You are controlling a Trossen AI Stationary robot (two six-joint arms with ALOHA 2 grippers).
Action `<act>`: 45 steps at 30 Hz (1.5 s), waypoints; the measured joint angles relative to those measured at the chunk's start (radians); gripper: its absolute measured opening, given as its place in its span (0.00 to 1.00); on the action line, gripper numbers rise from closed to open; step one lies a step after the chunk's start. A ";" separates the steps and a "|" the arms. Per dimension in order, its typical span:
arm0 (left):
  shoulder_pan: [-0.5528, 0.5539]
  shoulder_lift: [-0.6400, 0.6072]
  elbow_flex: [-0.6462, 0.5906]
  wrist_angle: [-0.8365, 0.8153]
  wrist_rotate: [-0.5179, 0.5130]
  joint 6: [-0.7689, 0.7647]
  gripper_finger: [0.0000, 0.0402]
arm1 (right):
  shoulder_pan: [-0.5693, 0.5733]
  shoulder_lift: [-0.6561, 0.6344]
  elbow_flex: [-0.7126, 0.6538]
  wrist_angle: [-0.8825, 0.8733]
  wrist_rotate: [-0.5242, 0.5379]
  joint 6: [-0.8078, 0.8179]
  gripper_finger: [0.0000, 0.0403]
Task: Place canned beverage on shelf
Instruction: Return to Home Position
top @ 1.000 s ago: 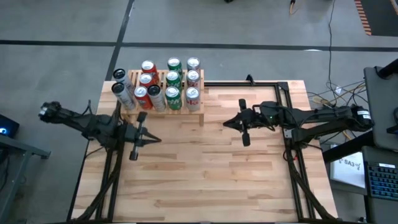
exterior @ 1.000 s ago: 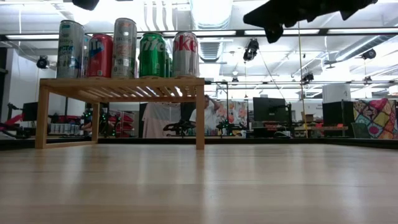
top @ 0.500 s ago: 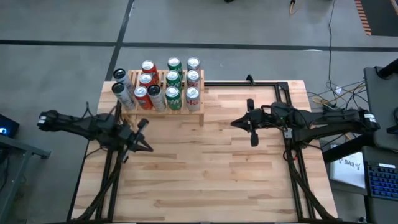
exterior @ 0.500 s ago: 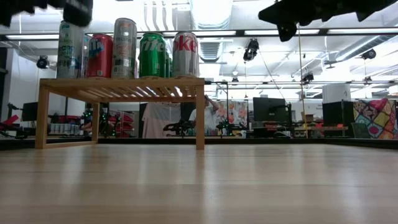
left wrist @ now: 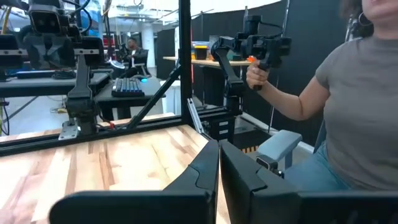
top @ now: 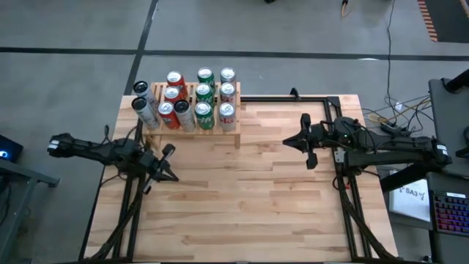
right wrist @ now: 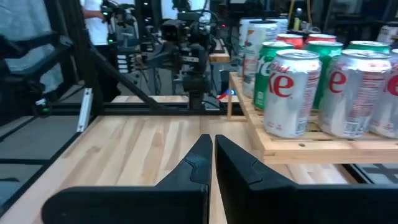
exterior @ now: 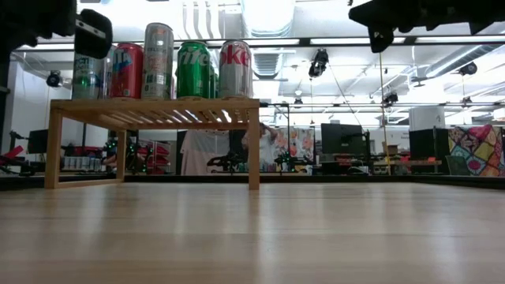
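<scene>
- Standing at the far left corner of the table [top: 242,205], the shelf [exterior: 154,103] is loaded with upright cans [top: 203,108] set in rows across its slats.
- Green cans [exterior: 193,69] and silver-and-red cans [right wrist: 289,93] are seen toward the end nearer the right arm; tall slim cans [top: 138,104] are kept at the opposite end.
- The left gripper [top: 171,176] is held above the table in front of the shelf, apart from it, its fingers [left wrist: 205,168] pressed together on nothing.
- The right gripper [top: 287,141] is held over the table's right half, well apart from the shelf, clenched and empty.
- A person [left wrist: 348,112] in a grey shirt is seen beyond the table, a dark handle gripped in one hand [left wrist: 256,74].
</scene>
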 joint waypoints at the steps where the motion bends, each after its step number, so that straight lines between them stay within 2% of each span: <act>1: 0.000 -0.025 0.008 -0.036 0.000 0.000 0.00 | -0.008 -0.013 -0.008 0.000 -0.015 0.001 0.02; 6: 0.000 -0.169 0.038 -0.187 0.000 -0.001 0.00 | -0.039 -0.064 -0.040 0.001 -0.033 0.012 0.02; 13: 0.000 -0.333 -0.041 -0.189 -0.002 0.019 0.00 | -0.074 -0.094 -0.052 -0.012 -0.083 0.008 0.02; 22: 0.001 -0.331 -0.102 -0.161 -0.063 0.022 0.00 | -0.122 -0.108 -0.094 -0.005 -0.104 -0.005 0.02; 31: 0.000 -0.331 -0.171 -0.099 -0.067 0.014 0.00 | -0.130 -0.158 -0.261 0.169 -0.119 0.032 0.02; 45: 0.000 -0.326 -0.174 -0.174 -0.144 0.017 0.00 | -0.141 -0.218 -0.440 0.301 -0.126 0.028 0.02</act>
